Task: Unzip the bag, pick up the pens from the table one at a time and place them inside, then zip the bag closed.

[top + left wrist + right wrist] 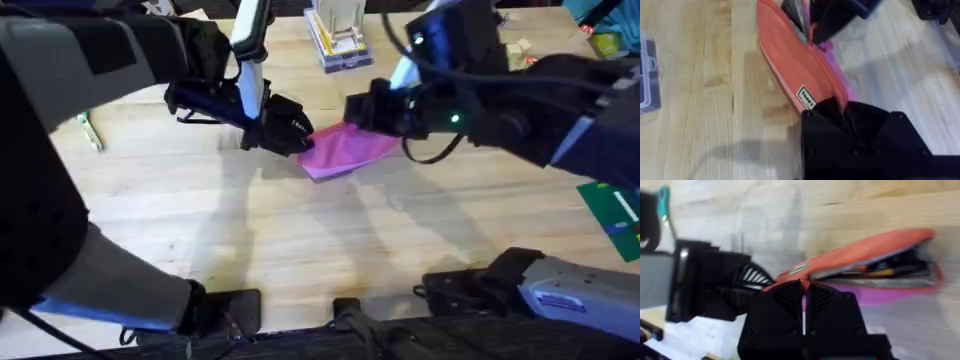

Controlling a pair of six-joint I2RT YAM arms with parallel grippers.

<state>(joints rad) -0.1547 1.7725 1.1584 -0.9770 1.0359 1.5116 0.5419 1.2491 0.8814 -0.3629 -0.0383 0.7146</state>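
Both of our grippers are clamped on the bag (345,150), close together near one end. Our left gripper (300,133) pinches the end of the bag nearest the white label (806,97), its black fingers pressed together on the fabric. Our right gripper (362,112) is a short way along from it; in its wrist view its fingers (805,302) are closed tight at the bag's zipper line, though we cannot tell whether they hold the pull tab or just the edge.

The bag is held above the table (250,240) by the two grippers, and its mouth gapes open. Inside the bag we can see slim pens (875,271), a yellow-tan one among darker shapes, so we judge the loading done and the zipping to be the step in hand.

To do it well, we should keep the left gripper anchoring its end so the bag stays taut, and draw the right gripper straight along the zipper line, low and parallel to the bag. A slack bag will bunch, and a pen poking out of the bag's mouth could jam the slider.
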